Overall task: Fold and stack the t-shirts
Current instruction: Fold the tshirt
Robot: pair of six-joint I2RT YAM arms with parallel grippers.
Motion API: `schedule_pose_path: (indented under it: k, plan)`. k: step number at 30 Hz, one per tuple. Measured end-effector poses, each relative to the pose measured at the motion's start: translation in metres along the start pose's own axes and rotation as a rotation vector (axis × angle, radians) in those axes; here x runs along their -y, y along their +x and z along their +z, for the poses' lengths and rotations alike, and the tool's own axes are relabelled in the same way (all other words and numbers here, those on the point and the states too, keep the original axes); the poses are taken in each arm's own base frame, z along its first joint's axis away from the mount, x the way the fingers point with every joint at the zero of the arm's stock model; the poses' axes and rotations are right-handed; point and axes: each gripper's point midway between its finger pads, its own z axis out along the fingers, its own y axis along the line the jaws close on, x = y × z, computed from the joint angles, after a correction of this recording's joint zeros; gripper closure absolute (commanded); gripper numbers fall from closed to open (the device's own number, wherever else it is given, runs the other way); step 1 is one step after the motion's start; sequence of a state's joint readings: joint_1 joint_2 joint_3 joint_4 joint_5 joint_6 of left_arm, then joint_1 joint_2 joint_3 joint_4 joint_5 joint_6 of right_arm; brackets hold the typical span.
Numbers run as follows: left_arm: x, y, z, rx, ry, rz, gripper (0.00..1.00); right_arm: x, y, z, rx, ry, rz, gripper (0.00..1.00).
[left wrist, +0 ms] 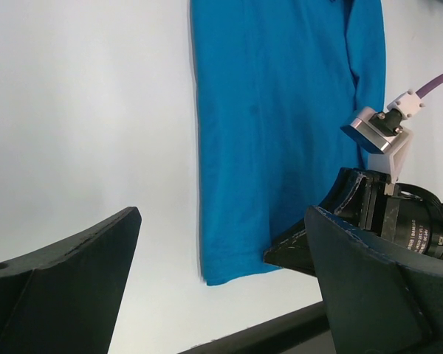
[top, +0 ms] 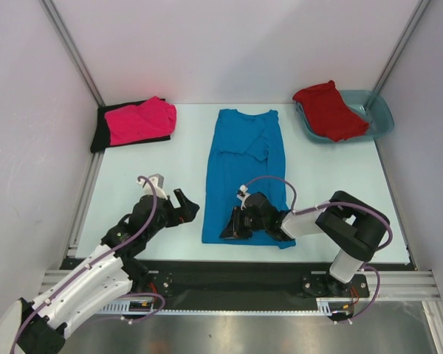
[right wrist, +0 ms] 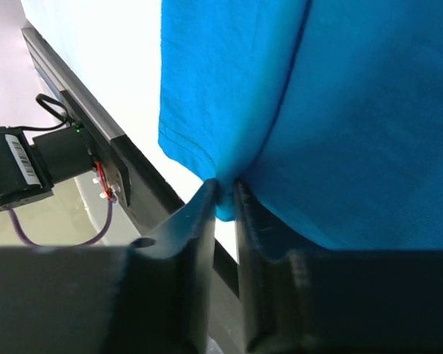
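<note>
The bright blue t-shirt [top: 245,166] lies lengthwise in the middle of the table, sleeves folded in. My right gripper [top: 232,225] is shut on its near hem; the right wrist view shows blue cloth [right wrist: 310,110] pinched between the fingers [right wrist: 196,221]. My left gripper [top: 186,209] is open and empty, just left of the shirt's near left corner [left wrist: 214,276]. A hot pink t-shirt [top: 142,119] lies folded on a black t-shirt [top: 101,133] at the far left. A red t-shirt [top: 328,109] lies bunched in the tub.
The translucent teal tub [top: 380,114] stands at the far right corner. The table's near edge has a black rail [top: 236,269]. Aluminium frame posts [top: 74,51] stand at the back corners. The right arm's wrist camera [left wrist: 380,133] shows in the left wrist view.
</note>
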State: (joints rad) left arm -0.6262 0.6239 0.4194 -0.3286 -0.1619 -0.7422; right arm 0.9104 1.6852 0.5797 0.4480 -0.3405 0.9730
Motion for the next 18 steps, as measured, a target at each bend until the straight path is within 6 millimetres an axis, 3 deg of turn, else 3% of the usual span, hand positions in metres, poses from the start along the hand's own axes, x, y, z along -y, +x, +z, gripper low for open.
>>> schedule_pose_path:
  k: [5,18]
  plan:
    - [-0.002,0.004,0.001,-0.015,-0.003,0.002,0.00,0.001,0.006,0.000,-0.011,0.009,-0.005,1.00]
    - [-0.006,0.018,0.006,-0.061,-0.004,0.007,0.00,-0.023,0.026,-0.020,-0.005,0.042,-0.110,1.00]
